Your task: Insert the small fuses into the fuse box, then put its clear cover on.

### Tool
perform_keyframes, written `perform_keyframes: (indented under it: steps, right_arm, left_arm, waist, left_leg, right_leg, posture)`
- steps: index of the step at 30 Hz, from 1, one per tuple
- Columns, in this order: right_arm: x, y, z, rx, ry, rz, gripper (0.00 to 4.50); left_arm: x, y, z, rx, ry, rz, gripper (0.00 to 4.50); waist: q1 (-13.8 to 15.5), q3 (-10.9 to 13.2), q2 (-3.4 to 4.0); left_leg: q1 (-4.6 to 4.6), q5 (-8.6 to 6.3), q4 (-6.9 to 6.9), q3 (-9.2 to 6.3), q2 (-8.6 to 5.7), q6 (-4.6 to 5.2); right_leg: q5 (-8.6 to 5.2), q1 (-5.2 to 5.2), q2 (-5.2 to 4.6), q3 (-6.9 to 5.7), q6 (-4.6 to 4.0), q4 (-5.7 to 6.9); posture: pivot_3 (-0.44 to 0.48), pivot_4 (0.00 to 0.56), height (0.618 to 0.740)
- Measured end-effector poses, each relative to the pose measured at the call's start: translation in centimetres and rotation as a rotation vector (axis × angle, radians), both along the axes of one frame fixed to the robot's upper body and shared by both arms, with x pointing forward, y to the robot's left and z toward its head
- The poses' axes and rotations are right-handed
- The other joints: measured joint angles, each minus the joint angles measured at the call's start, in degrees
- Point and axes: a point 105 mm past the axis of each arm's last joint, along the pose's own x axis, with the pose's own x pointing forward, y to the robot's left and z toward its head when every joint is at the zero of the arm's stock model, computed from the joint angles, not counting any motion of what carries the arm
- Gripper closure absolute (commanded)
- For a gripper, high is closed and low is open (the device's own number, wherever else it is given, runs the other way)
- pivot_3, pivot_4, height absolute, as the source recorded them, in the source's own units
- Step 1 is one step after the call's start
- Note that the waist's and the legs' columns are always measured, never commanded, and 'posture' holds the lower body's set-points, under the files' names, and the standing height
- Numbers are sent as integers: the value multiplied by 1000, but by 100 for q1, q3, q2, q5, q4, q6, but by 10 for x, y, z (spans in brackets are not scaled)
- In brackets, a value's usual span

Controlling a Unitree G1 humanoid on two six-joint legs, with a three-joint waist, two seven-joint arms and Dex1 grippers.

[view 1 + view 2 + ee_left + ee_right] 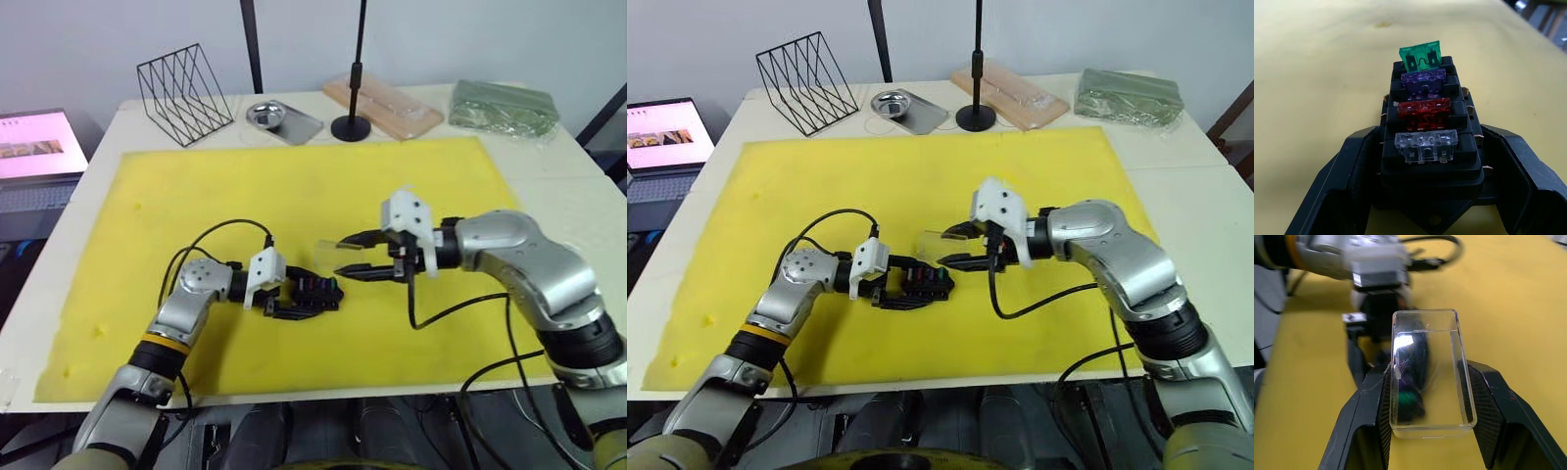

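The black fuse box (1431, 147) rests on the yellow mat, clamped between the fingers of my left gripper (299, 297), which is shut on it. In its top slots sit a clear fuse (1425, 145), a red fuse (1423, 109), a purple fuse (1423, 81) and a green fuse (1421, 55) that stands taller than the others. The clear cover (1430, 372) is held in my right gripper (355, 256), shut on its sides. It hangs just above and to the right of the fuse box (312, 292).
The yellow foam mat (294, 196) covers most of the white table. At the back stand a wire rack (184, 93), a metal tray (276, 117), a black stand (351, 125), a wrapped wooden board (387, 108) and a green bag (502, 106). A laptop (34, 147) sits far left.
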Motion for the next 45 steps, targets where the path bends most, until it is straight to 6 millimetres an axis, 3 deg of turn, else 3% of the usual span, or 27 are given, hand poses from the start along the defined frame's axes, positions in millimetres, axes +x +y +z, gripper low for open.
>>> perform_keyframes:
  steps: [16,45]
  right_arm:
    - [-1,8,-28,-28,47,8,2691]
    - [6,10,-44,-90,66,33,2691]
  left_arm:
    - [2,-5,0,-19,-23,-6,1681]
    - [3,-4,-1,-5,-43,-6,1681]
  waist:
    - [-5,0,0]
    - [-8,0,0]
  left_leg:
    - [-2,0,4,-2,-2,0]
    - [-1,0,4,-2,-3,0]
  right_leg:
    - [1,-1,-4,-1,2,2]
    - [1,-1,-3,-2,2,4]
  posture:
    - [0,150,740]
    - [0,150,740]
